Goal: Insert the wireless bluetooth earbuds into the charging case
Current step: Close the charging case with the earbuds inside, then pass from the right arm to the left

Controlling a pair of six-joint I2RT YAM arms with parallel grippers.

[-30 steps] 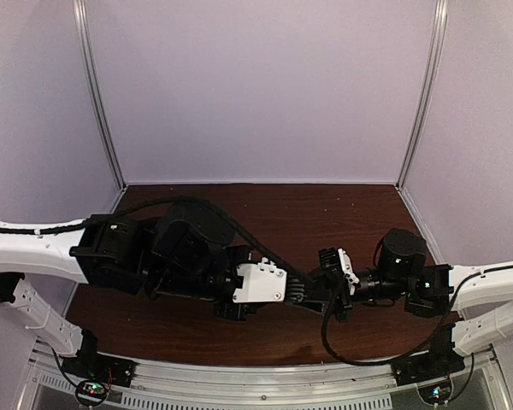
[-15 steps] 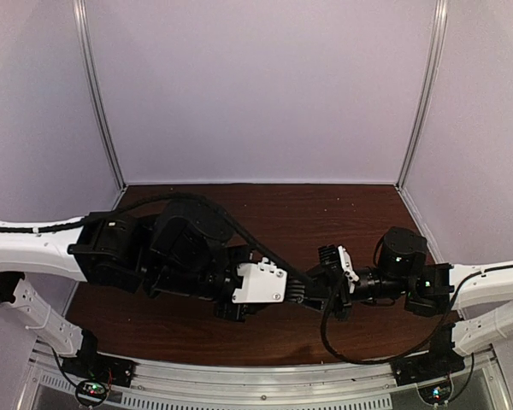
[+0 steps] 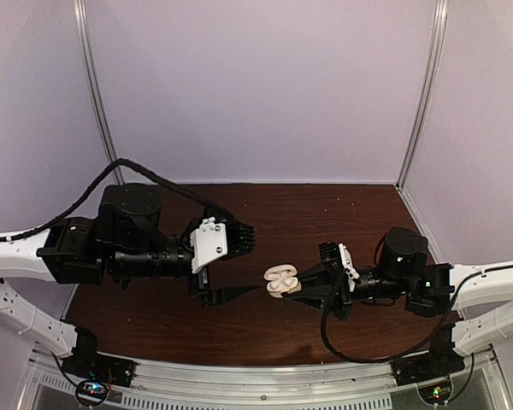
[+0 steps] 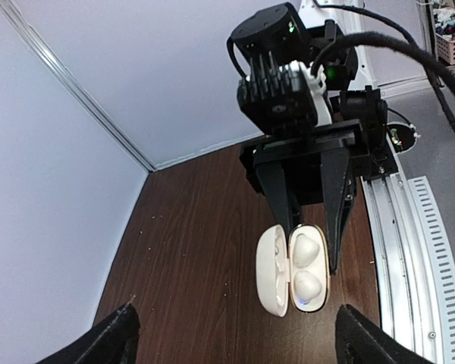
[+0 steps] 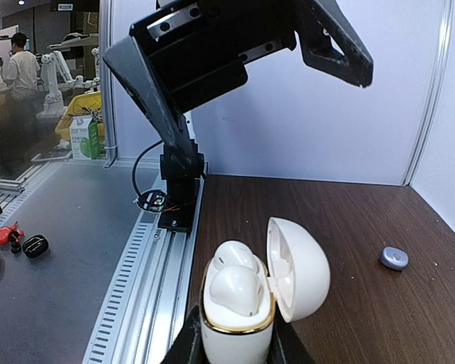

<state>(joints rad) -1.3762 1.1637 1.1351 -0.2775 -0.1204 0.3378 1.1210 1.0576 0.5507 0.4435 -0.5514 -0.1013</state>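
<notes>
The right gripper [image 3: 301,286] is clamped on the base of the open white charging case [image 5: 239,341], two white earbuds [image 5: 231,282] seated in its wells and the lid [image 5: 299,265] hinged up at 3 o'clock in the right wrist view; the left gripper [image 3: 252,263] hangs spread wide and empty at the case's 9 o'clock from above. What may be a bluish-purple earbud [image 5: 393,258] lies on the table [image 5: 349,220] well apart at 3 o'clock in the right wrist view. The right arm should hold the case level while the left approaches clear of the lid.
</notes>
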